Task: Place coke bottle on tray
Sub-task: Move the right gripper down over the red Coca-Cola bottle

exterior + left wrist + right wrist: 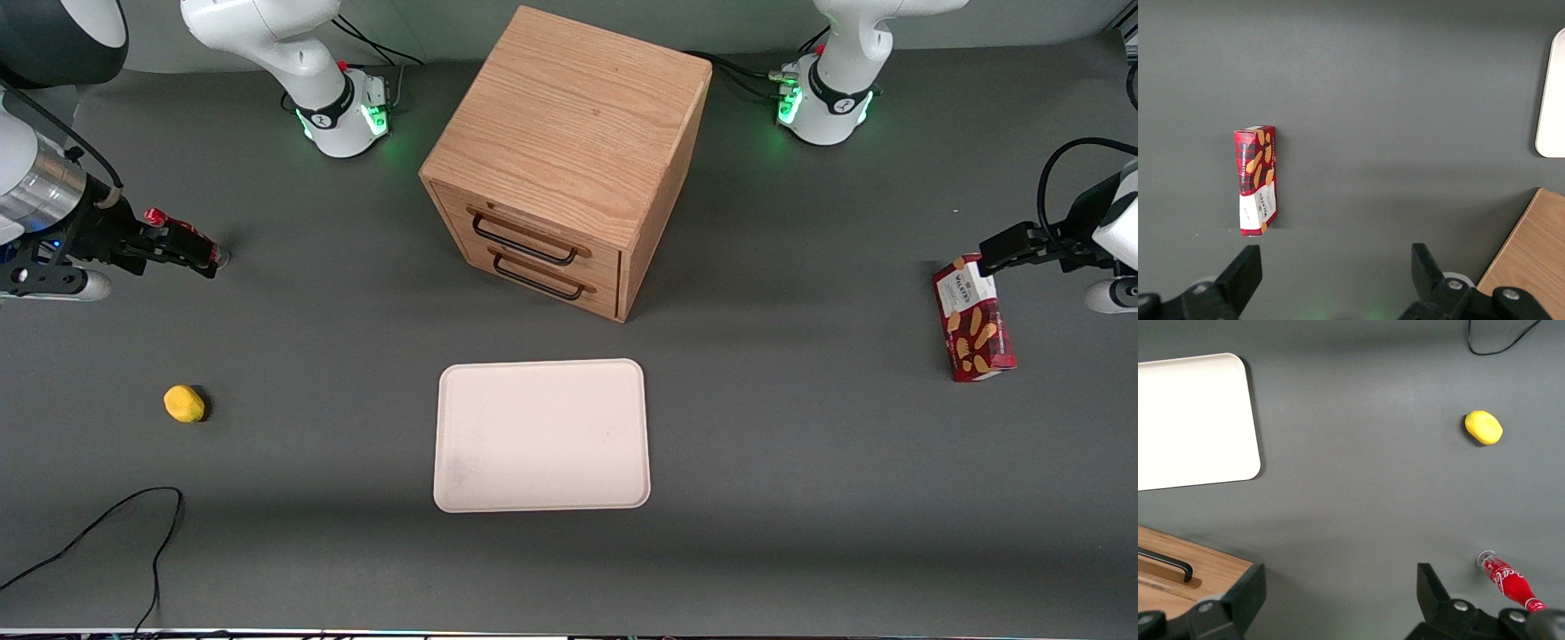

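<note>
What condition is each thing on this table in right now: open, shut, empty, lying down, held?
coke bottle: lying on the table, cap on, not held.
tray: empty, flat on the table.
gripper: fingers open, above the table beside the bottle, holding nothing.
drawer cabinet: both drawers shut.
biscuit box: lying flat, closed.
yellow lemon-like object: resting on the table.

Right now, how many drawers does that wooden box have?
2, stacked on the wooden cabinet: upper drawer and lower drawer, each with a black handle. The gripper, open, hangs beside the coke bottle.
</note>
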Controlling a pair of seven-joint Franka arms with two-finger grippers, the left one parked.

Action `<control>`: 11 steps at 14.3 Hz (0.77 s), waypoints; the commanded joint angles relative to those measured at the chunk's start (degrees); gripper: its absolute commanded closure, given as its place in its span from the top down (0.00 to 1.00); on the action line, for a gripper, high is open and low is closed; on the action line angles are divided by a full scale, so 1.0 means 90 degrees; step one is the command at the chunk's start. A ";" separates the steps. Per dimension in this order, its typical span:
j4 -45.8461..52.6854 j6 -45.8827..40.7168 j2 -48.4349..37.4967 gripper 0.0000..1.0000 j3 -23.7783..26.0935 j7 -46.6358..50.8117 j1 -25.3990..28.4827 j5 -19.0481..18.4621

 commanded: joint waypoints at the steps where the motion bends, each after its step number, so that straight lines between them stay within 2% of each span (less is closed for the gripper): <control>1: 0.0195 -0.0217 0.0103 1.00 -0.0042 0.0071 -0.0037 0.0194; 3: 0.0137 -0.0228 0.0103 1.00 -0.0071 -0.0006 -0.0046 0.0194; 5: -0.0135 -0.0228 0.0035 1.00 -0.0207 -0.0609 -0.0143 0.0126; 7: -0.0788 0.0102 -0.0276 1.00 -0.0772 -0.1312 -0.0134 0.0039; 8: -0.1188 0.0336 -0.0462 1.00 -0.1007 -0.1896 -0.0125 -0.0184; 11: -0.2525 0.1156 -0.1232 1.00 -0.1661 -0.2729 -0.0125 -0.0849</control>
